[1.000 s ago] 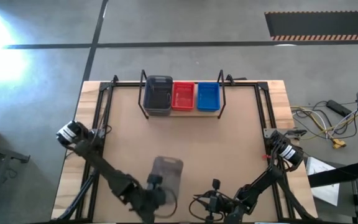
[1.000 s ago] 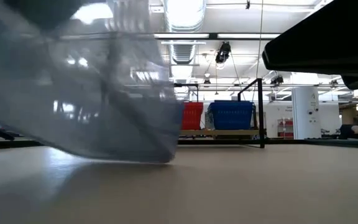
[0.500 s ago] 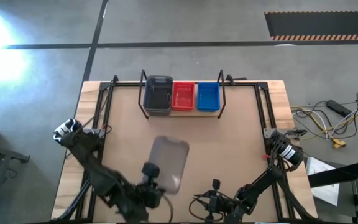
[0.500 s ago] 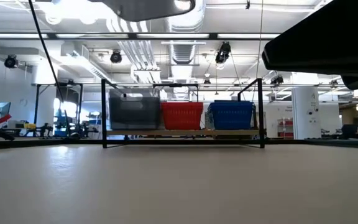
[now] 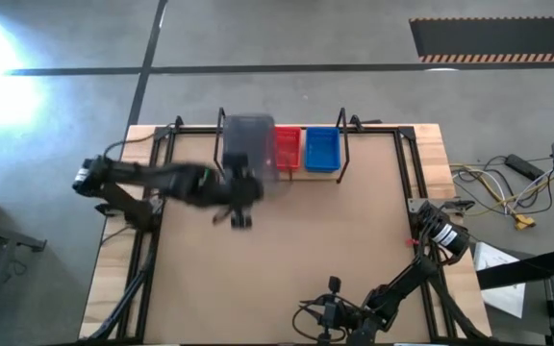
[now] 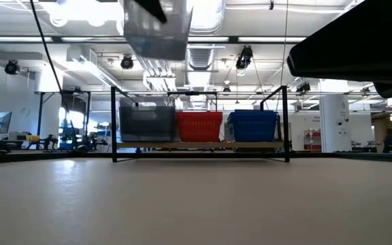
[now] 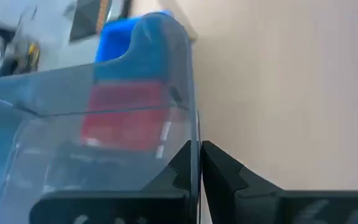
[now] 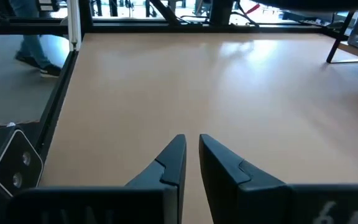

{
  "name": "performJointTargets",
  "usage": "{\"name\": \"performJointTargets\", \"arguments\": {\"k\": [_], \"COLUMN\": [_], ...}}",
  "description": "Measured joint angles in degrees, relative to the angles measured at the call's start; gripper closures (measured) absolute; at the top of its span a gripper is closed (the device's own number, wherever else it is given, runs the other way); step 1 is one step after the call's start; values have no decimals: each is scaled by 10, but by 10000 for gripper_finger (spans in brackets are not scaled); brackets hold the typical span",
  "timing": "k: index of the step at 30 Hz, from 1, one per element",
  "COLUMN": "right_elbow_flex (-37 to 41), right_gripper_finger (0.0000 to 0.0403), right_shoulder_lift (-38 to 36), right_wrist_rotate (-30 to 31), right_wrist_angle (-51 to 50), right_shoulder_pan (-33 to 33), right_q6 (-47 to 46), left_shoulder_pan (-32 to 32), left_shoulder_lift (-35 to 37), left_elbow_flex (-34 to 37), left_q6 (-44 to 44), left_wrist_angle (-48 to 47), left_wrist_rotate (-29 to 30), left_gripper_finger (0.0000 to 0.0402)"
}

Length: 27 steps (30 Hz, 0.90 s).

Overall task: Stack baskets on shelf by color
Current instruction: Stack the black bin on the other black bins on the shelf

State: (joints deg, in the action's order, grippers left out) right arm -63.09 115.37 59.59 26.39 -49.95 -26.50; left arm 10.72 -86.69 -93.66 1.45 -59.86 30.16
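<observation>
The left gripper reaches across from the table's left edge to the shelf at the far side, its fingers pinched narrow on the wall of a translucent grey basket. That basket hangs in the air above the shelf's left end — in the low view it floats well over the wire frame, tilted a little, its base clear of everything below. On the shelf stand three stacks side by side: a dark grey stack at the left, a red stack in the middle, a blue stack at the right, with a small gap between the red and the blue.

The right gripper waits low at the near right of the wooden tabletop — its fingers close together with only a thin slit between them, holding nothing.
</observation>
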Motion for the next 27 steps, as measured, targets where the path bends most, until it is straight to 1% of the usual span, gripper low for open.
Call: {"name": "performJointTargets", "arguments": {"k": [3, 6, 9, 11, 13, 15, 18, 21, 27], "right_elbow_flex": [0, 0, 0, 0, 0, 0, 0, 0, 0], "right_gripper_finger": [365, 365, 365, 365, 365, 365, 365, 365, 365], "right_shoulder_lift": [0, 0, 0, 0, 0, 0, 0, 0, 0], "right_wrist_rotate": [0, 0, 0, 0, 0, 0, 0, 0, 0], "right_wrist_angle": [0, 0, 0, 1, 1, 1, 1, 1, 1], "right_shoulder_pan": [0, 0, 0, 0, 0, 0, 0, 0, 0], "right_q6": [0, 0, 0, 0, 0, -1, -5, -5, -5], "left_shoulder_pan": [-86, -161, -216, -242, -262, -276, -288, -291, -291], "left_shoulder_lift": [31, 61, 84, 93, 98, 99, 99, 99, 100], "left_elbow_flex": [53, 120, 192, 235, 267, 291, 315, 325, 324], "left_q6": [48, 105, 157, 187, 206, 214, 215, 217, 215], "left_wrist_angle": [45, 117, 199, 240, 267, 272, 274, 275, 277], "left_wrist_rotate": [-39, -106, -167, -173, -173, -179, -206, -228, -236], "left_gripper_finger": [400, 400, 400, 400, 400, 400, 400, 400, 400]}}
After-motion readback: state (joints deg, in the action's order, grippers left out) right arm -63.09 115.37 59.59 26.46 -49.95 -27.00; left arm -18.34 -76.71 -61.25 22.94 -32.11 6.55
